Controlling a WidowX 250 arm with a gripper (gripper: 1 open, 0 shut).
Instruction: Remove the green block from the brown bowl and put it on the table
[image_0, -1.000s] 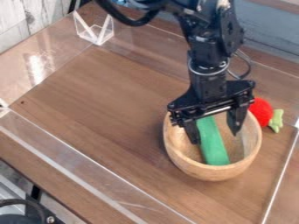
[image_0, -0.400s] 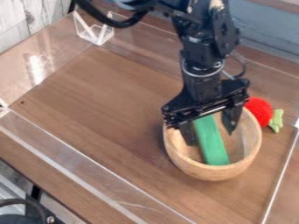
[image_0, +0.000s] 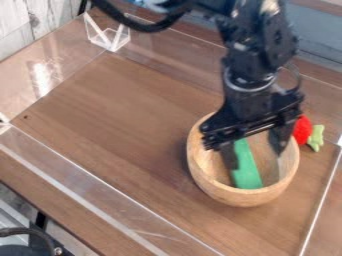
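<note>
The claw (image_0: 246, 135) hangs over the bowl (image_0: 205, 173) with its two dark fingers (image_0: 214, 137) spread wide apart and the green block between them. It points steeply down from a black arm (image_0: 257, 52) that reaches in from the far side of the table (image_0: 120, 110). One finger stands in the bowl just left of the block, the other in its right part, and the tips reach down below the rim.

The block (image_0: 246, 165) lies inside the bowl, slanted, its far end up under the claw and its near end low against the bowl's near-right wall. Whether the fingers touch the block cannot be told; they appear to straddle it without closing on it.

The bowl rests on the near right part of the table, close to the right-hand clear wall (image_0: 318, 215). Just beyond the bowl on the right, partly hidden by the claw, lies a red toy (image_0: 305, 128) with green leaves, beside the bowl's far-right rim. At the far left corner stands a small clear stand (image_0: 108, 36).
</note>
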